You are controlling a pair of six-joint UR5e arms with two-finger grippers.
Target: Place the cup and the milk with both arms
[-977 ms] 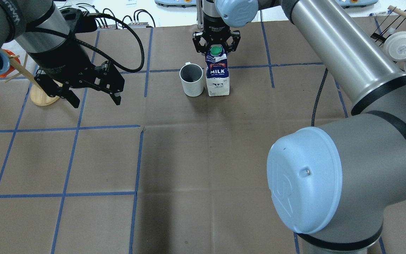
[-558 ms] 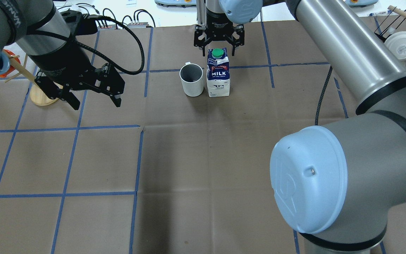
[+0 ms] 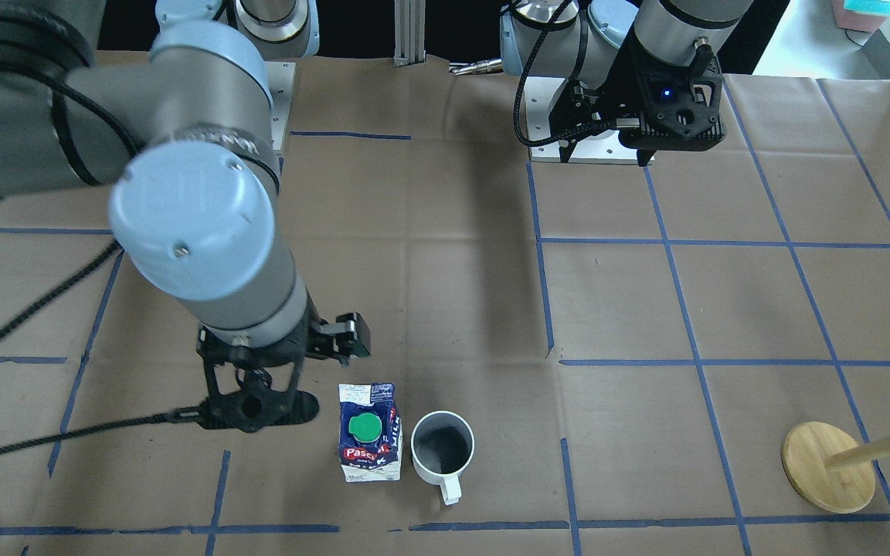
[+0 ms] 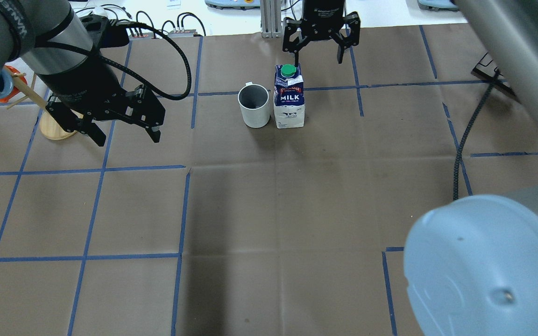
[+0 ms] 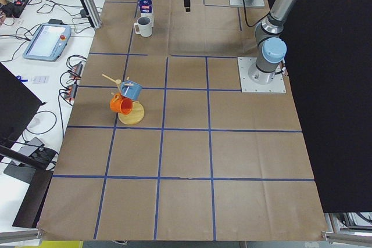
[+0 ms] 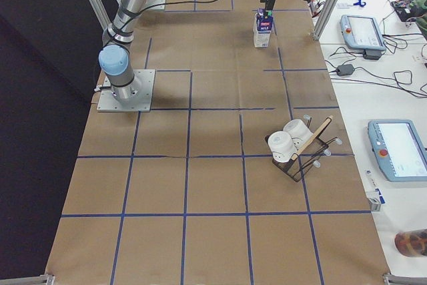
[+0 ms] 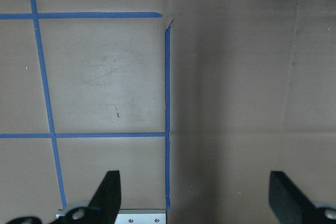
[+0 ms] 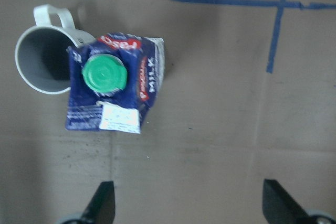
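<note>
The white cup (image 4: 253,106) stands upright on the brown paper, its handle toward the far side. The blue and white milk (image 4: 289,98) carton with a green cap stands upright right beside it, on its right. Both also show in the front view, milk (image 3: 369,432) and cup (image 3: 442,448). My right gripper (image 4: 318,53) is open and empty, above and in front of the carton, shifted right. In the right wrist view the milk (image 8: 113,87) and cup (image 8: 42,61) lie off to the left of the open fingers (image 8: 102,205). My left gripper (image 4: 127,136) is open and empty, well left of the cup, over bare paper (image 7: 220,103).
A wooden mug stand (image 4: 56,126) with an orange and a blue mug (image 5: 129,94) is at the table's left, behind my left gripper. A black rack with white cups (image 6: 297,141) is at the right. A cable (image 4: 460,154) hangs from my right arm.
My right gripper was around the carton's top. It has let go, risen and moved toward the near side and to the right. The carton stays standing by the cup. The left arm barely moved.
</note>
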